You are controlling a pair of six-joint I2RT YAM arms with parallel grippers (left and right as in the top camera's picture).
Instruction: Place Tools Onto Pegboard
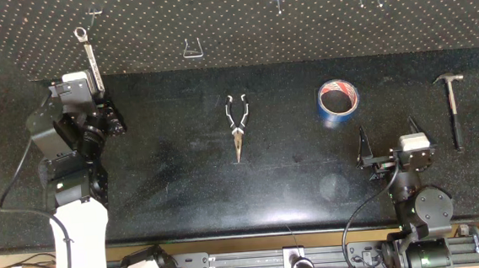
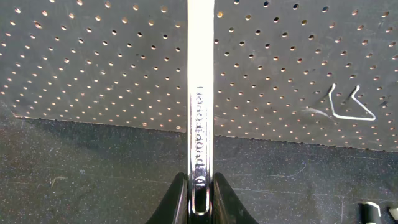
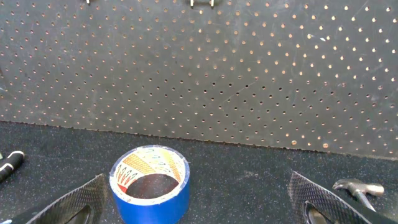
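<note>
Clamping the lower shank of a long silver wrench, the left gripper has both black fingers pressed flat against the metal. The wrench runs from the fingers up across the bottom edge of the dark perforated pegboard, and its head lies over the board at far left. Whether the head touches a hook cannot be told. A bent white wire hook sits on the board to one side of the wrench.

The right gripper is spread wide and holds nothing, well above the black tabletop. A blue roll of tape stands on the table just ahead of it, nearer one finger. A steel-headed hammer lies at far right, and silver needle-nose pliers lie mid-table, well apart from both grippers.
</note>
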